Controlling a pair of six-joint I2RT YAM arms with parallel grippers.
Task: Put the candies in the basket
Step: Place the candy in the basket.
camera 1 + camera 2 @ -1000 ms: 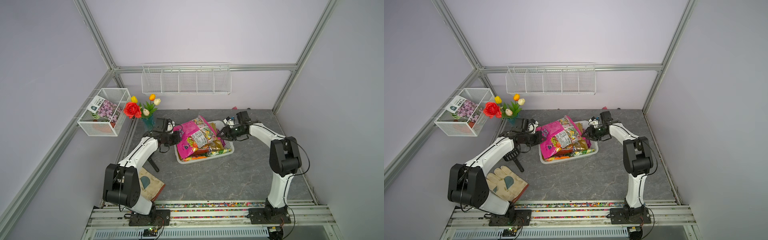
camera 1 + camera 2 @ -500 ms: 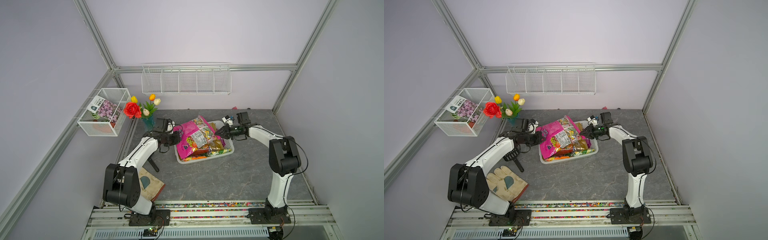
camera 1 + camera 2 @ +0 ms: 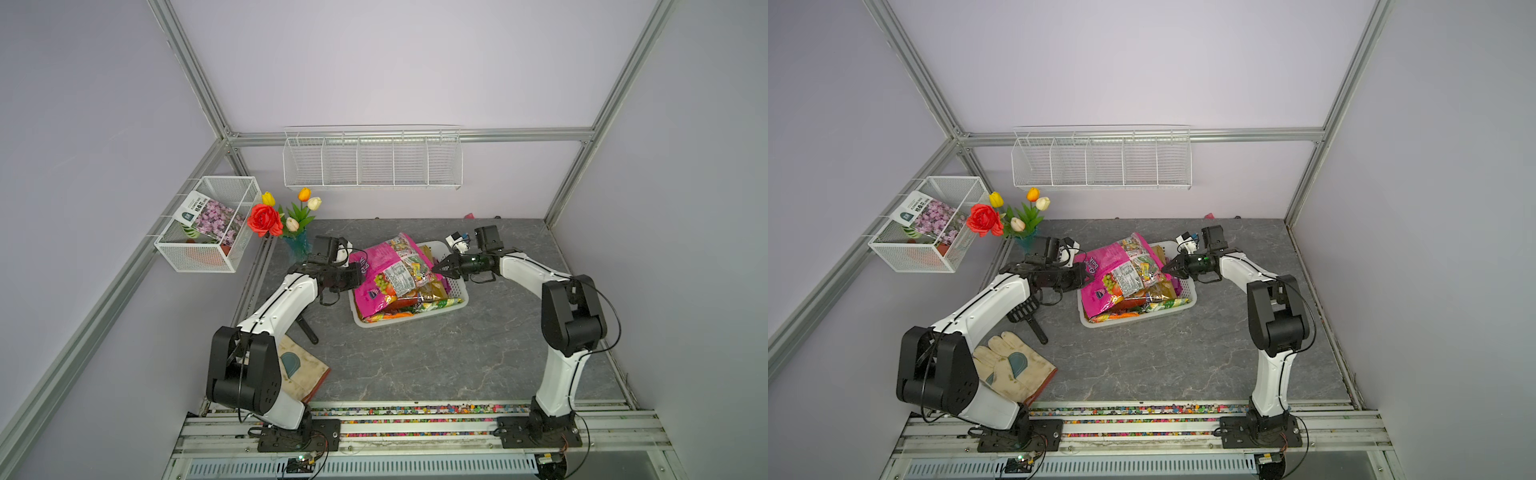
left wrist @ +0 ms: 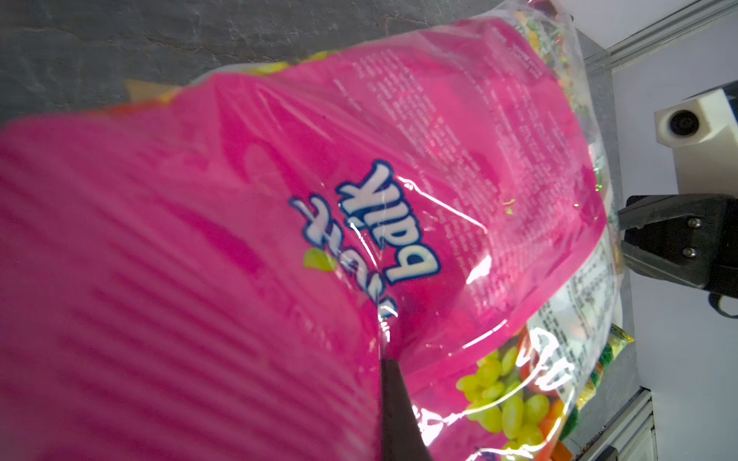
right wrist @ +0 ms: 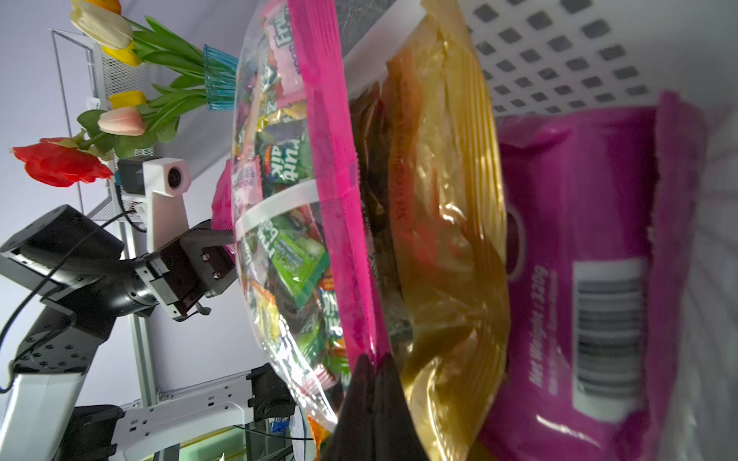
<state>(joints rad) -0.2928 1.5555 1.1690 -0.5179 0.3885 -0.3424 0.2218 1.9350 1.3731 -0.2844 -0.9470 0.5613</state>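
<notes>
Pink bag (image 3: pixel 374 282) hangs over basket (image 3: pixel 436 311) between arms: left jaws shut on one edge, right jaws on opposite edge - drop is straight down

Two arms work here: one left arm (image 3: pixel 286 303) and one right arm (image 3: pixel 536 274). There is one white basket (image 3: pixel 419 316). In it several candy bags can be told apart, among them one pink bag (image 3: pixel 386 270), one gold bag (image 5: pixel 447 179) and one purple bag (image 5: pixel 579 199); the pile hides any others. At far left are one wire mesh box (image 3: pixel 199 262) holding one seed packet (image 3: pixel 212 216), and one vase (image 3: pixel 297 245) with five flowers: one red rose (image 3: pixel 264 219) and four tulips (image 3: pixel 304 194). One wire rack (image 3: pixel 374 166) has five compartments. At near left lie one glove (image 3: pixel 1013 370) and one black hand tool (image 3: pixel 1034 324).
</notes>
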